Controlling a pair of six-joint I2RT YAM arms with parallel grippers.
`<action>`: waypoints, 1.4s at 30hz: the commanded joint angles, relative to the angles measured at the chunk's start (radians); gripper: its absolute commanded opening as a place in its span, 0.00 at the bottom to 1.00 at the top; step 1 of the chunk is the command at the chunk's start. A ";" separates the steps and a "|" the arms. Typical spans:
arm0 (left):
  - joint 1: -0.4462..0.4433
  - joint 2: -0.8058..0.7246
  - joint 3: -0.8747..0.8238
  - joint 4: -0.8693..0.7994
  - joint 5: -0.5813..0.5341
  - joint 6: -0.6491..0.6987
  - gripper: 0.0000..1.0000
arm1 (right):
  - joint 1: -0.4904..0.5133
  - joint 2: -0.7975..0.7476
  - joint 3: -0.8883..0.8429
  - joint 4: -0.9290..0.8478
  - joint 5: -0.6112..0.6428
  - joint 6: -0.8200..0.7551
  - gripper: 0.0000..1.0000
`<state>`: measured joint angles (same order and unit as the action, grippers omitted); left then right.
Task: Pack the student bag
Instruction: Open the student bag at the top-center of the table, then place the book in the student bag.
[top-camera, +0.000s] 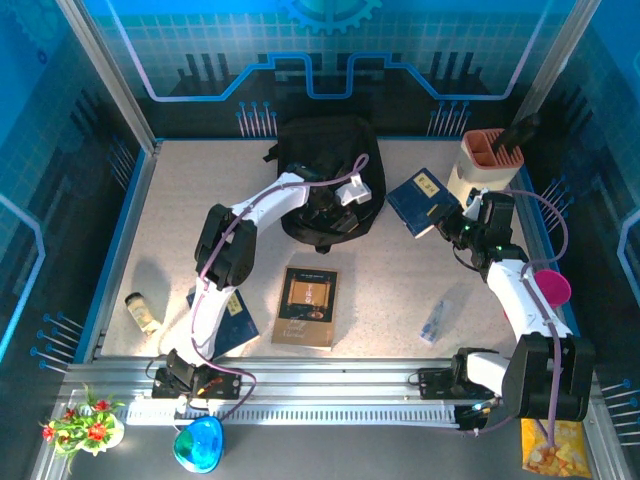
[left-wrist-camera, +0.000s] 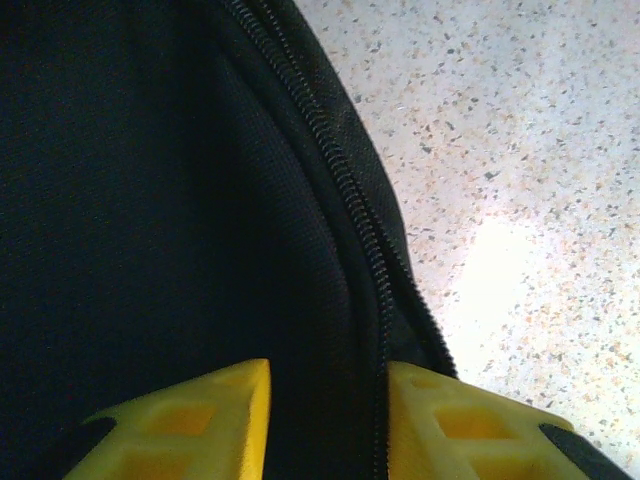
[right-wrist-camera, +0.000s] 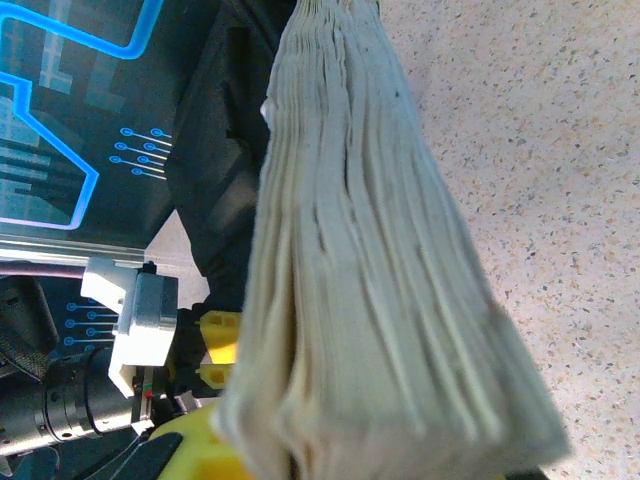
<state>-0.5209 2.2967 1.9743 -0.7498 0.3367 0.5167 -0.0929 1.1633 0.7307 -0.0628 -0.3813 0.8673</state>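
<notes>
Clamped in right tool (top-camera: 452, 226), thick book (right-wrist-camera: 370, 280) not yet packed; student bag (top-camera: 320, 150) just beyond left tool (left-wrist-camera: 328, 420), zipper edge near the part-open fingers; brown book (top-camera: 309, 305) and blue book (top-camera: 237, 318) waiting on bench (top-camera: 400, 290) in front of the bag.

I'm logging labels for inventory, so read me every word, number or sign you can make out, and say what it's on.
No text here is legible.
Pale label on the blue book held by the right gripper: too small to read.
Cover print on the brown book: blurred.
Label on the small bottle: too small to read.
</notes>
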 joint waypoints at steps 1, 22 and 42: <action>0.004 0.029 0.029 -0.099 -0.045 0.065 0.37 | -0.015 -0.010 0.011 0.026 -0.011 0.001 0.08; 0.006 -0.120 0.027 0.034 -0.043 -0.088 0.05 | -0.016 -0.129 -0.057 -0.032 -0.065 -0.017 0.08; -0.182 -0.276 0.074 0.359 -0.459 -0.274 0.02 | 0.283 -0.068 -0.059 0.038 0.133 0.279 0.10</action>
<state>-0.6746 2.0624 1.9808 -0.5064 -0.0429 0.2600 0.1673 1.0615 0.6109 -0.0616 -0.3546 1.0737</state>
